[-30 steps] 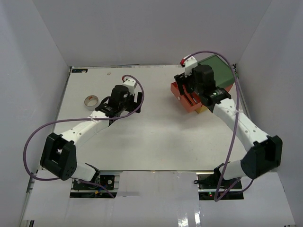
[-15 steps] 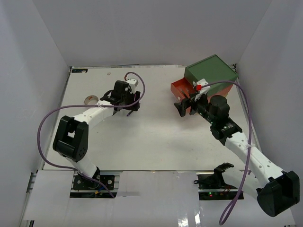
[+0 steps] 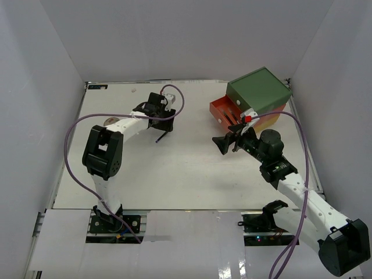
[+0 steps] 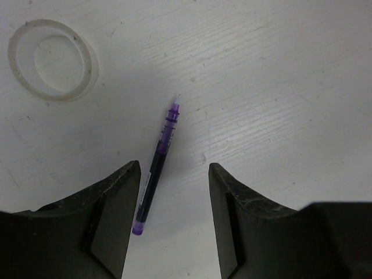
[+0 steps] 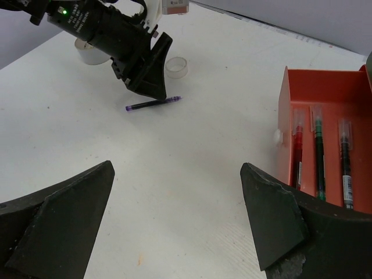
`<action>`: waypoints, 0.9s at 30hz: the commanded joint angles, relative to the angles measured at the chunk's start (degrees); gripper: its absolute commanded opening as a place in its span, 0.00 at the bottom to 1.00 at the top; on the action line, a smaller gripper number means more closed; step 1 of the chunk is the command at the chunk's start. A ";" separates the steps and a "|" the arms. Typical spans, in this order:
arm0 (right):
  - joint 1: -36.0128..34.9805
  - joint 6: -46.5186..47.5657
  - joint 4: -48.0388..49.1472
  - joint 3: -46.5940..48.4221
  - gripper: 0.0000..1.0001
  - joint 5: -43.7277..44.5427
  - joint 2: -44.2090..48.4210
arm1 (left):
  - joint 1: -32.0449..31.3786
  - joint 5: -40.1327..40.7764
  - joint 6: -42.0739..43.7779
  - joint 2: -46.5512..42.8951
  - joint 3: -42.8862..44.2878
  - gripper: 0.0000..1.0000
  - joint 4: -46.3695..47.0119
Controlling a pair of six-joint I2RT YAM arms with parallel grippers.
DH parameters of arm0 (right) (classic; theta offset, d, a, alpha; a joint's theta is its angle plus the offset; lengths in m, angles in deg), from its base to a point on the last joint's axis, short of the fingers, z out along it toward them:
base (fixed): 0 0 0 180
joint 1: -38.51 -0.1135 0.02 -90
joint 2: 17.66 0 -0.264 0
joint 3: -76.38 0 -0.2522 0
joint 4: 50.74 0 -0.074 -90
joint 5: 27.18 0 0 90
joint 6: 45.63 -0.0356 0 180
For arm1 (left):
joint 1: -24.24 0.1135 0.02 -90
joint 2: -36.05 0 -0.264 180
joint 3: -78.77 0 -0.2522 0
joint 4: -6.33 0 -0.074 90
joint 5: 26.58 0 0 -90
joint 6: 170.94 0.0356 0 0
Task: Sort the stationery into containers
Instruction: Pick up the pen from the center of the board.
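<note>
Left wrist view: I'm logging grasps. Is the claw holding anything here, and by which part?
Nothing is held. The left claw stands open over the purple pen, which lies flat on the table between its jaws, ungripped.

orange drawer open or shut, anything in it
Open. The orange drawer is pulled out, with three pens lying side by side inside it.

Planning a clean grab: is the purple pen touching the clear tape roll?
Apart. The left wrist view shows bare table between the pen and the tape roll.
</note>
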 commanded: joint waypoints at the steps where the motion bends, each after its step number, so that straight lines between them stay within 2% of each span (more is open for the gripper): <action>1: 0.04 -0.63 3.80 -0.85 0.95 0.03 1.55 | 0.20 1.43 1.62 1.29 3.76 0.61 -2.54; 11: 0.04 -0.55 3.89 -1.82 0.95 -0.06 1.29 | -0.24 2.57 1.53 7.18 6.75 0.54 -2.80; 20: 0.04 -0.28 4.07 -1.99 0.95 -0.06 1.20 | -1.82 7.49 3.20 9.91 8.68 0.43 -3.77; 27: 0.04 0.07 4.07 -2.08 0.96 -0.06 1.11 | -3.05 6.36 3.20 10.52 8.95 0.31 -4.65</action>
